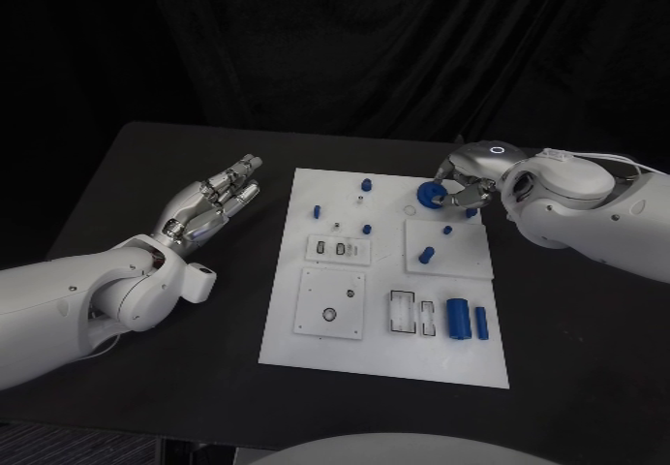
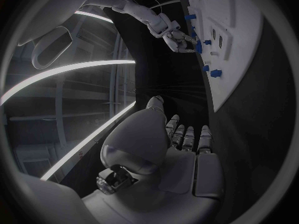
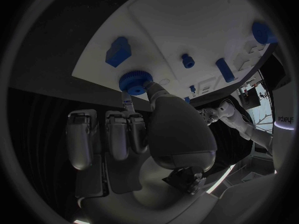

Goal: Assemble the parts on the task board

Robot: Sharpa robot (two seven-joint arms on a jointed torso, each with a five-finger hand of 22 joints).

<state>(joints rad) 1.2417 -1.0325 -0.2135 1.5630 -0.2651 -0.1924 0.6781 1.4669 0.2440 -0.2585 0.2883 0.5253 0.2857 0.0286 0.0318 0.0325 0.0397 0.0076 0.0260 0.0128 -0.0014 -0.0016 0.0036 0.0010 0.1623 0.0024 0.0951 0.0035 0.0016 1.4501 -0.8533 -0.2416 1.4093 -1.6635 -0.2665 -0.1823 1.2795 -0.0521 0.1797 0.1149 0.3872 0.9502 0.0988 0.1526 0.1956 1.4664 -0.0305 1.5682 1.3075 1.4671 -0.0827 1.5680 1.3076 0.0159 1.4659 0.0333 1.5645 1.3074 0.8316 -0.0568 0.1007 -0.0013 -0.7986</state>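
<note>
Early going: right hand (image 1: 467, 190) is pinching a blue knob (image 1: 432, 197) at the board's (image 1: 384, 360) one o'clock corner, left hand (image 1: 212, 201) is idling open-fingered, and several blue pieces are lying loose.

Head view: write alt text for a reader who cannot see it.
The right hand holds a blue knob at the far right corner of the white board. The left hand hovers open over the black table, left of the board. Small blue parts are scattered across the board.

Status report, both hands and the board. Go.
Right hand pinches blue round part at task board far edge. Left hand open, off board. Nothing blocking.
</note>
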